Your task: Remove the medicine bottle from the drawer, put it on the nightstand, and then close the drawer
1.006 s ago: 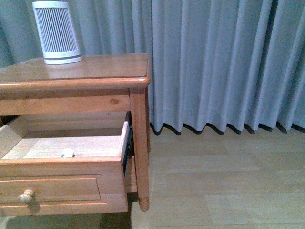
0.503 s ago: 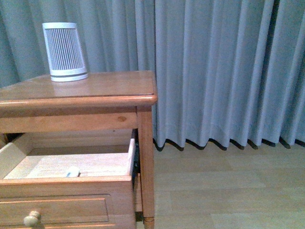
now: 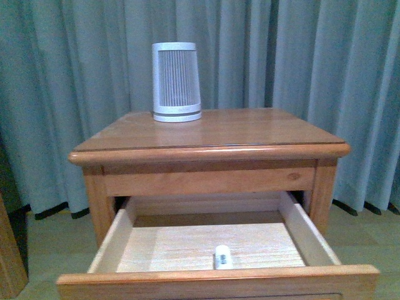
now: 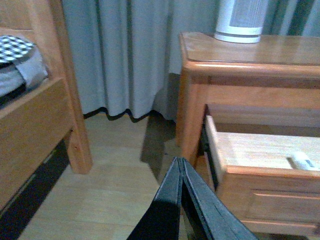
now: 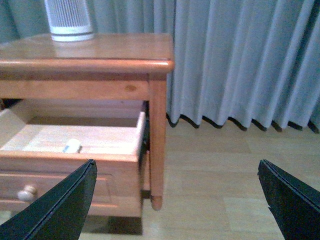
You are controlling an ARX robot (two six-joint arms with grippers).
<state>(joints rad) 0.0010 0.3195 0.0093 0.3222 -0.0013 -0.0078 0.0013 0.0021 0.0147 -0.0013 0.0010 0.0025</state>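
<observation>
The nightstand (image 3: 212,134) stands ahead with its top drawer (image 3: 219,281) pulled open. The small white medicine bottle (image 3: 222,257) lies on its side on the drawer's pale floor, near the front board. It also shows in the left wrist view (image 4: 303,161) and in the right wrist view (image 5: 72,146). Neither gripper shows in the front view. My left gripper (image 4: 179,161) is shut and empty, out over the floor beside the drawer's corner. My right gripper (image 5: 177,170) is wide open and empty, back from the drawer's front and knob (image 5: 27,192).
A white slatted cylindrical appliance (image 3: 176,82) stands at the back of the nightstand top. A wooden bed frame (image 4: 45,110) with bedding stands beside the nightstand. Grey curtains (image 3: 337,69) hang behind. Pale wood floor (image 5: 225,190) lies around.
The front view has swung from the nightstand's side to face it squarely. The open drawer and the bottle now sit centred and low in view.
</observation>
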